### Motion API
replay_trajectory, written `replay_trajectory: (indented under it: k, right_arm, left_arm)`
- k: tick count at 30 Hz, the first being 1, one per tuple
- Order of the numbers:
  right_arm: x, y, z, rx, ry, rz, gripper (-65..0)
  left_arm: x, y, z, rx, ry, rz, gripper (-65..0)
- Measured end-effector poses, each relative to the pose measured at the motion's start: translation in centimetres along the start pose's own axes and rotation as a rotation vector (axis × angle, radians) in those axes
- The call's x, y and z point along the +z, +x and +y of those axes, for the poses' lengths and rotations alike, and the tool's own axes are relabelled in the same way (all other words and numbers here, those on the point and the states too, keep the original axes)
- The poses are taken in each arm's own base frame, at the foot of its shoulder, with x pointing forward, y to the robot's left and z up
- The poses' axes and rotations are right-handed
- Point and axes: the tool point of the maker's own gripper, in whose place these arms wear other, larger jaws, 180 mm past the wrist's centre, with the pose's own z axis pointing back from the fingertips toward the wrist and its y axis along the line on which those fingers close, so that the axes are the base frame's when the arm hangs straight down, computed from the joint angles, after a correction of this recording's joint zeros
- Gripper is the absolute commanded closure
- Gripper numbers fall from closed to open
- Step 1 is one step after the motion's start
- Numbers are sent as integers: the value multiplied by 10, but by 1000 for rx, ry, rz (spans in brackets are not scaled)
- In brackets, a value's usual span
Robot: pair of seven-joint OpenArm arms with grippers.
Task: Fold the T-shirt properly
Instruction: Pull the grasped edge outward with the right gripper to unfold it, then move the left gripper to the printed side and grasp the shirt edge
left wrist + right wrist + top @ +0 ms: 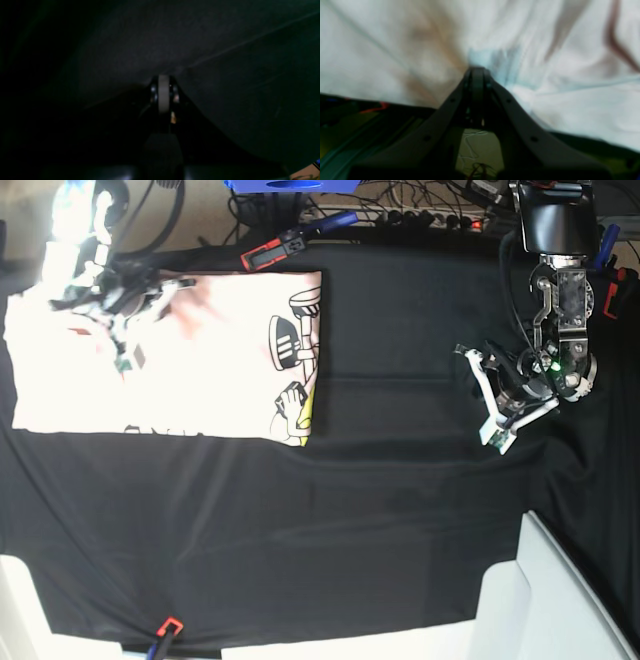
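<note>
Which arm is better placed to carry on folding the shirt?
Right. Its fingers are shut on the shirt, at its far edge. The left arm hangs over bare black cloth, well clear of the shirt.

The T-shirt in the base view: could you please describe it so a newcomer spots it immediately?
A black table cloth covers the table. On its upper left lies the T-shirt, a pale pink rectangle. Black-and-yellow cartoon graphics along its right edge make it the only light, printed fabric there.
</note>
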Motion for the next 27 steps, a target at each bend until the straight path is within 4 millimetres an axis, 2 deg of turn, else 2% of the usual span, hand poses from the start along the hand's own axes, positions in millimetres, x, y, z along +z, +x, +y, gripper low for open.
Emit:
replay_trajectory:
  k: [3, 4, 6, 9, 12, 15, 17, 21, 27]
  right_arm:
    - [19, 27, -9, 17, -43, -84, -3]
    - [20, 31, -11, 22, -48, -96, -3]
    - [14, 27, -14, 30, -41, -90, -3]
    - [9, 17, -16, 23, -42, -68, -3]
    - [10, 24, -16, 24, -41, -94, -3]
    - [9, 26, -15, 24, -36, -98, -3]
    - [10, 25, -17, 23, -41, -94, -3]
    - [11, 26, -17, 23, -43, -99, -3]
    - [11, 26, -16, 26, -43, -98, -3]
  left_arm:
    - [0, 2, -3, -13, -16, -3, -143]
    - [0, 6, -7, -22, -43, -15, -188]
    - [4, 25, -22, -15, -141, -94, -239]
    - [12, 46, -35, 58, -242, -171, -260]
    - [16, 59, -50, 122, -358, -193, -304]
    - [17, 66, -58, 176, -441, -193, -311]
    - [11, 58, -61, 199, -471, -137, -311]
    - [-7, 21, -72, 203, -519, 62, -311]
    - [-19, 4, -109, 215, -607, 140, -311]
